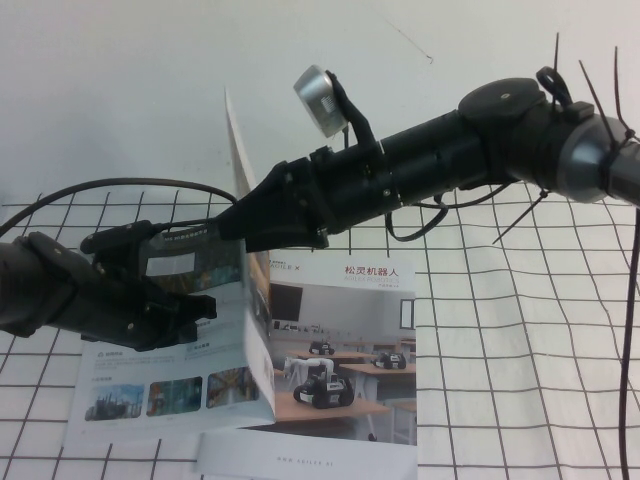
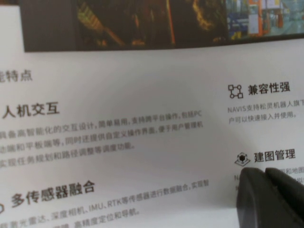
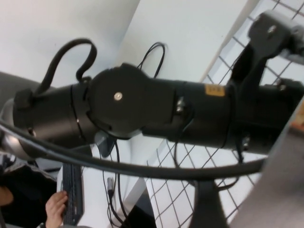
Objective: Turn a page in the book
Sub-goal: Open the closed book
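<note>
1. I see the book [image 1: 160,400] lying open on the gridded table [image 1: 520,330], low and left of centre in the high view.
2. The page [image 1: 238,150] stands nearly upright from the spine, its thin edge rising toward the upper middle of the frame.
3. My right gripper [image 1: 235,222] reaches in from the upper right and meets the page at mid-height; its fingers stand wide, and I cannot tell whether they pinch the sheet.
4. My left gripper [image 1: 195,305] sits at the left, over the left-hand leaf; in its wrist view the dark fingertips [image 2: 266,194] rest together against the printed paper, clenched.
5. A second brochure [image 1: 345,350] with a classroom photo lies beneath, at lower centre.
</note>
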{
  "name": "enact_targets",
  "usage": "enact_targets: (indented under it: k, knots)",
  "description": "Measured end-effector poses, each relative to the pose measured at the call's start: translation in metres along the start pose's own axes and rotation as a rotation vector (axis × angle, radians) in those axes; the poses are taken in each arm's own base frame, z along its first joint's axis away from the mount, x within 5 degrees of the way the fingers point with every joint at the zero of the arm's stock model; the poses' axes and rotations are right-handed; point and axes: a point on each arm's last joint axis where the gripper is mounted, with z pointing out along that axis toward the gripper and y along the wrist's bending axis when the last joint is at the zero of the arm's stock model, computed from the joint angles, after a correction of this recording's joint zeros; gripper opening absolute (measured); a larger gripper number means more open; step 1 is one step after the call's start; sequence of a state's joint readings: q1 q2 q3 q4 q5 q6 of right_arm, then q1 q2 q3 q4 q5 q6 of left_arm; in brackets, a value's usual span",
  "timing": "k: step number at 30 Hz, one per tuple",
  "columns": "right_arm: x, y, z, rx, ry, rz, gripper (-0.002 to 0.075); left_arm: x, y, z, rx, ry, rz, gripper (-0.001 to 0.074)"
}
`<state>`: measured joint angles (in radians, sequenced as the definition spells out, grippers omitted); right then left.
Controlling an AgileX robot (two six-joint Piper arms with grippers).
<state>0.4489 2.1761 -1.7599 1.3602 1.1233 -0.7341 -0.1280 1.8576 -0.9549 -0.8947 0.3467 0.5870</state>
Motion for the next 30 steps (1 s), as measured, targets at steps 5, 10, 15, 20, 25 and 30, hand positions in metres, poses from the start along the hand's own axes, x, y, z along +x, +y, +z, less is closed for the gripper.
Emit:
enact_targets:
  k: [5,10,15,20,25,30]
  knots:
    - [0.005,0.006,0.014,0.004,0.026,-0.025,0.0430,0.000,0.000,0.000,0.001,0.001,-0.002,-0.0002]
    - [0.005,0.006,0.015,0.003,0.028,-0.025,0.0430,0.000,-0.001,0.000,0.008,0.002,-0.014,-0.0002]
    - [0.005,0.007,0.015,-0.008,0.029,-0.029,0.0430,0.001,-0.002,0.000,0.022,0.008,-0.033,-0.0002]
    - [0.008,0.010,0.014,-0.042,0.057,-0.044,0.0430,-0.001,-0.005,-0.004,0.038,0.000,-0.050,-0.0002]
    - [0.011,0.010,0.014,-0.041,0.093,-0.058,0.0430,-0.011,-0.007,-0.029,0.063,-0.074,-0.075,-0.0002]
    - [0.012,0.009,0.014,-0.033,0.105,-0.064,0.0430,-0.018,-0.010,-0.053,0.085,-0.130,-0.068,-0.0002]
